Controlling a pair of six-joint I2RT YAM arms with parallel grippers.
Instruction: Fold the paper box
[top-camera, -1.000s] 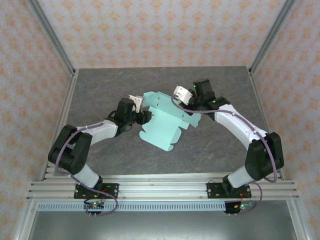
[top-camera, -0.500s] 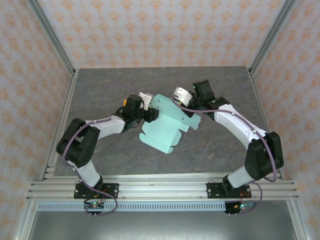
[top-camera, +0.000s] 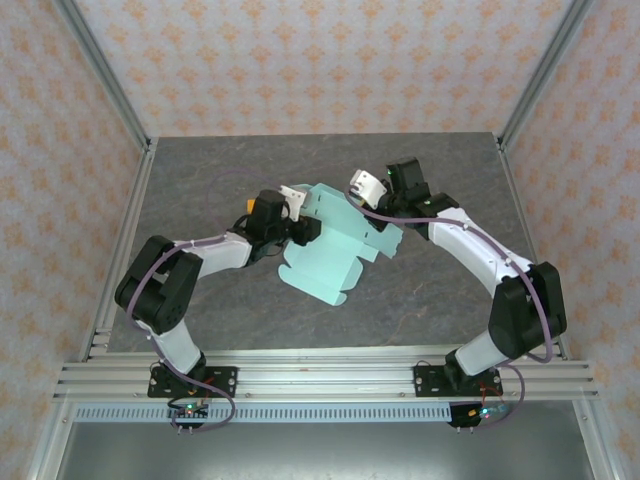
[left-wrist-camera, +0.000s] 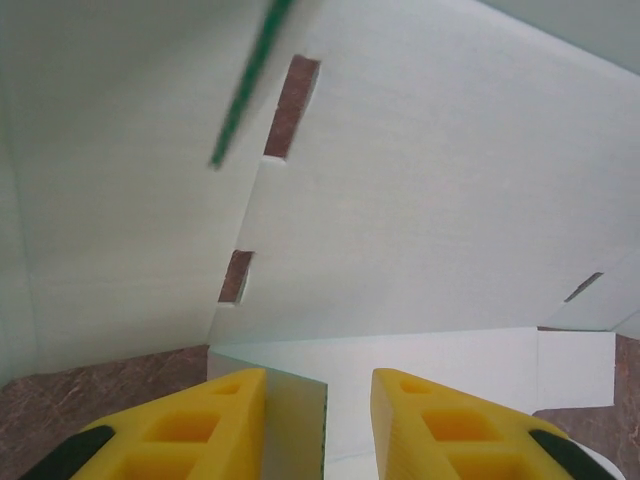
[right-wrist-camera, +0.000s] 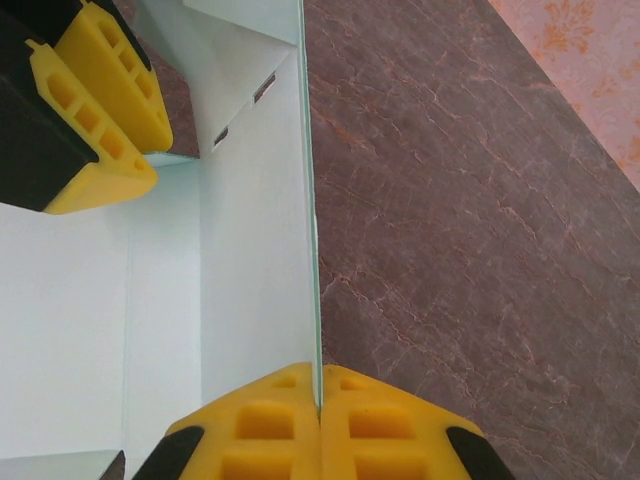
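Note:
The paper box (top-camera: 335, 250) is a pale mint die-cut sheet, partly folded, lying mid-table between both arms. My right gripper (top-camera: 378, 212) is shut on its raised right panel; in the right wrist view the yellow fingertips (right-wrist-camera: 320, 400) pinch the upright card edge (right-wrist-camera: 310, 200). My left gripper (top-camera: 306, 230) sits at the sheet's left side and is open. In the left wrist view a card flap (left-wrist-camera: 300, 420) stands between the jaws of my left gripper (left-wrist-camera: 320, 420), against the left finger (left-wrist-camera: 200, 425). White panels with slots (left-wrist-camera: 420, 200) rise ahead.
The dark stone tabletop (top-camera: 420, 290) spreads around the sheet, bare in front and to the right (right-wrist-camera: 480, 220). Metal frame posts and patterned walls bound the table at the back and sides. The left gripper's yellow fingers (right-wrist-camera: 100, 110) appear top left in the right wrist view.
The left gripper has swung right and forward onto the sheet's left flap. The sheet's left part has lifted and shifted slightly. The right gripper holds its place.

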